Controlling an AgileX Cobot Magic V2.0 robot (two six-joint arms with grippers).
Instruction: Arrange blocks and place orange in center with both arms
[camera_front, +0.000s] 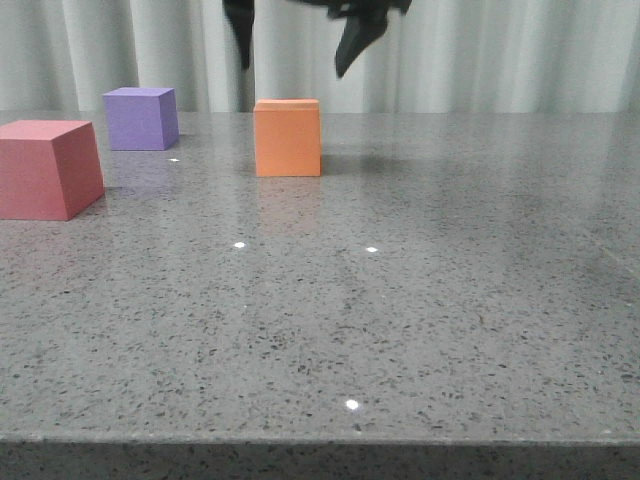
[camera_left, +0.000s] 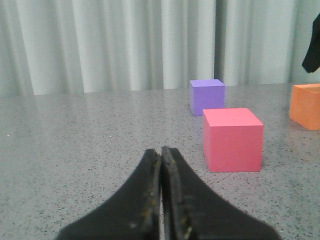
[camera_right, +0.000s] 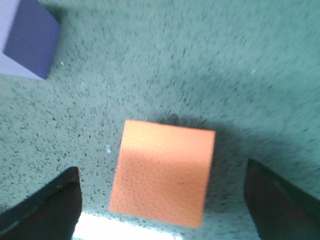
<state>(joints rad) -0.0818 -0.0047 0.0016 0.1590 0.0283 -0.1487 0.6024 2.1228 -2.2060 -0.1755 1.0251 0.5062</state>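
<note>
Grey speckled table (camera_front: 420, 320) before pale curtains (camera_front: 500, 55); three cubes resting on it.

The orange cube (camera_front: 288, 138) stands mid-table, directly beneath the right gripper (camera_right: 160, 197), whose fingers are spread wide and empty. The purple cube (camera_front: 141, 118) and pinkish-red cube (camera_front: 45, 168) sit leftward. The left gripper (camera_left: 161, 192) is closed, holding nothing.

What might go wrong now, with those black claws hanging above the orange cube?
The open right gripper hangs above the plain matte orange cube. The cube looks slightly turned between the fingers, so closing could twist or nudge it rather than grip squarely. If moved leftward, it might bump the purple cube or pinkish-red cube.
</note>
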